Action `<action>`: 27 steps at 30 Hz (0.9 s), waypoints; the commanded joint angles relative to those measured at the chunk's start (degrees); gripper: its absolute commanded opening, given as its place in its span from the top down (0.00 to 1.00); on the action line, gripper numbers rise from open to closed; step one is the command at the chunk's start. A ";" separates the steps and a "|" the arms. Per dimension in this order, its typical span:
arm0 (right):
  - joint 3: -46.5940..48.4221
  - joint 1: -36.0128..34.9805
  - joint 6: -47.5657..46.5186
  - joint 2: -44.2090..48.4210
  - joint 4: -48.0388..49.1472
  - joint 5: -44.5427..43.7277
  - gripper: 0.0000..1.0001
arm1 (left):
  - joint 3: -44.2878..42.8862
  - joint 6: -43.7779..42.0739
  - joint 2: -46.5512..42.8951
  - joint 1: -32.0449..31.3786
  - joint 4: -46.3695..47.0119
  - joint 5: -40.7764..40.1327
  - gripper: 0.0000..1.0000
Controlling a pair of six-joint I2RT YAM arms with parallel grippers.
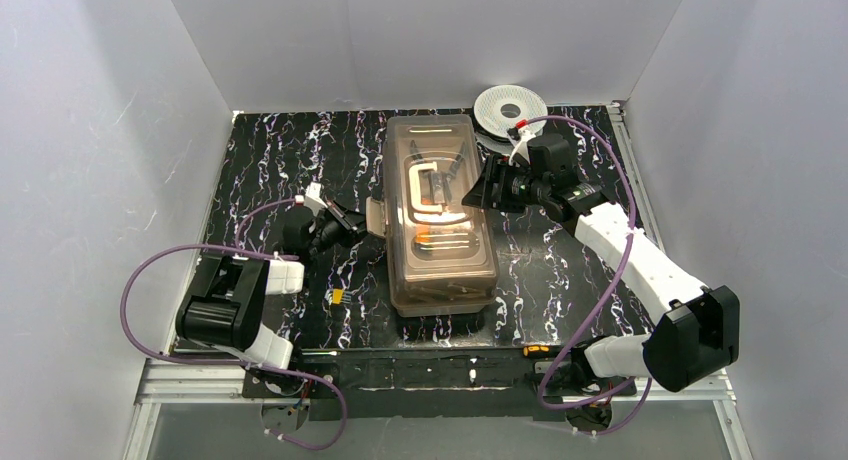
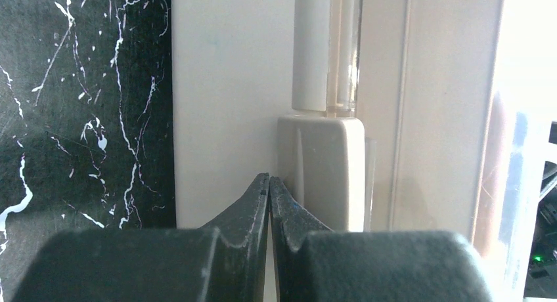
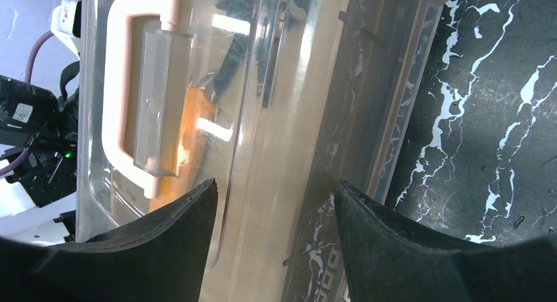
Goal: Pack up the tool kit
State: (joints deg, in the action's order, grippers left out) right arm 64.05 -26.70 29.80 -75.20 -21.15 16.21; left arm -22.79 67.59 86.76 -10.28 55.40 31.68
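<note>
Toolbox [image 1: 441,215] contents are only dimly made out from the top view: through the smoky closed lid an orange glow and some dark shapes are seen, but no single tool can be named. The box is set in the middle of the tabletop [image 1: 270,150], its long axis running from the near edge towards the back wall, with the cream handle [image 1: 425,180] laid along that axis. A white spool [image 1: 503,108] behind it is partly covered by the right arm. The left hand [image 1: 362,228] is placed at the box's left side and the right hand [image 1: 480,192] at the right edge of the lid. In the left wrist view only a strip of the box's side and a beige latch [image 2: 322,164] are shown, the rest being cut off; the left hand [image 2: 269,180] is clenched tip to tip on nothing, just beside the latch, and whether the wall is touched cannot be told. In the right wrist view the lid fills most of the picture and its ends are cropped; the handle [image 3: 131,98] is seen lengthwise, and the right hand [image 3: 272,197] is partly open astride the lid's right edge, gripping it.
</note>
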 commanded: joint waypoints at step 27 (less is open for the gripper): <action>1.84 -0.81 -1.97 -0.23 -2.92 0.24 0.29 | -0.38 -4.39 -11.04 -0.31 -19.73 -9.80 0.97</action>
State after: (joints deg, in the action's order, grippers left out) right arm 64.34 -27.05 29.58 -75.13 -21.23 16.47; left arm -21.54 72.10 81.71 -9.87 60.95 27.35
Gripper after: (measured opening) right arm 0.709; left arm 0.021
